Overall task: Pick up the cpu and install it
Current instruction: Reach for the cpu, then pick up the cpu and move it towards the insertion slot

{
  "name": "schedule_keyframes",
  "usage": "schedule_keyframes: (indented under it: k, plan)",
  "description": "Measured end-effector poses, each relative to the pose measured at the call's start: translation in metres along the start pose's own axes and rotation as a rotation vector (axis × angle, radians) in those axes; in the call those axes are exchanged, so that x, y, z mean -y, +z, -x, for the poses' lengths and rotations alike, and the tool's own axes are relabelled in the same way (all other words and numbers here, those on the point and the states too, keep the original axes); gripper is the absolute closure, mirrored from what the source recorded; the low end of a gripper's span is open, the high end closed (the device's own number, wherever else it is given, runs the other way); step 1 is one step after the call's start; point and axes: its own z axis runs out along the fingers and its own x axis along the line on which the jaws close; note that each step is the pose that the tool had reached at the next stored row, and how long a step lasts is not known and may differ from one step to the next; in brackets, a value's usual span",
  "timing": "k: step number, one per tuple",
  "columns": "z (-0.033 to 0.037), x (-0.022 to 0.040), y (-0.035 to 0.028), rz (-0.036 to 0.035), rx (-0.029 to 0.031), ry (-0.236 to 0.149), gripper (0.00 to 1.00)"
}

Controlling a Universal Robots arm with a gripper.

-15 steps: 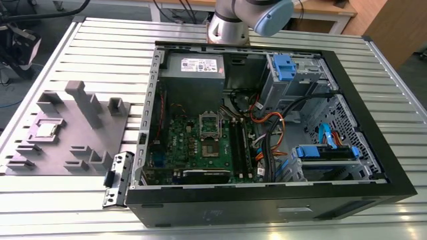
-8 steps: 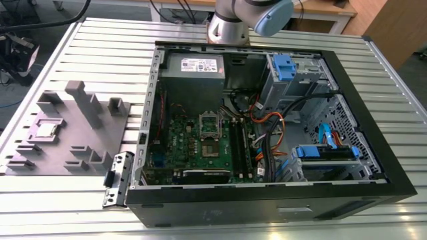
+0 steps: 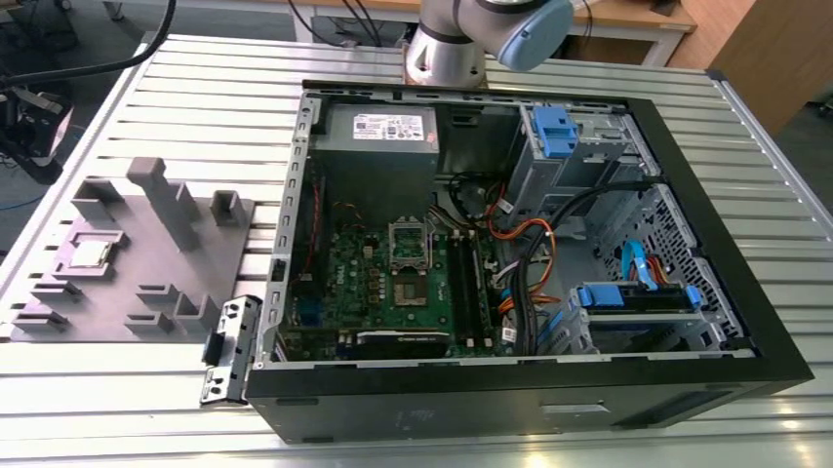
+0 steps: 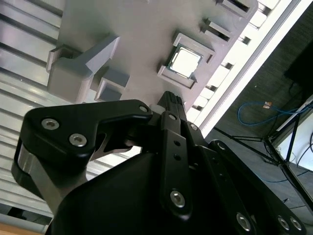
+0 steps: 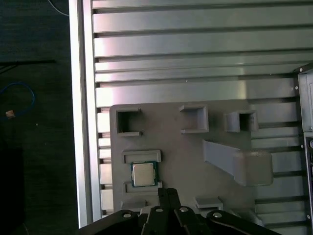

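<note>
Silvery cpu [image 5: 144,174] near black end effector [image 5: 167,191]

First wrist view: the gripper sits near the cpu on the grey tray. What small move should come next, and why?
Probably a short shift to centre the gripper over the cpu. The chip lies flat in its recess on the grey tray, untouched. The gripper is shut and empty, and it sits beside the recess rather than over it.

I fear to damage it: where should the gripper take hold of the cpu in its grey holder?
From straight above, since the cpu lies flat in the grey holder. Pinch the two thin edges that seem free; raised walls flank the other pair.
</note>
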Motion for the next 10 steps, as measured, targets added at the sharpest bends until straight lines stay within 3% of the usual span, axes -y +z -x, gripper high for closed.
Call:
schedule_keyframes:
  k: [10]
  plan:
    - [-0.0003,0.0002,0.0009,0.0,0.0,0.0,0.89]
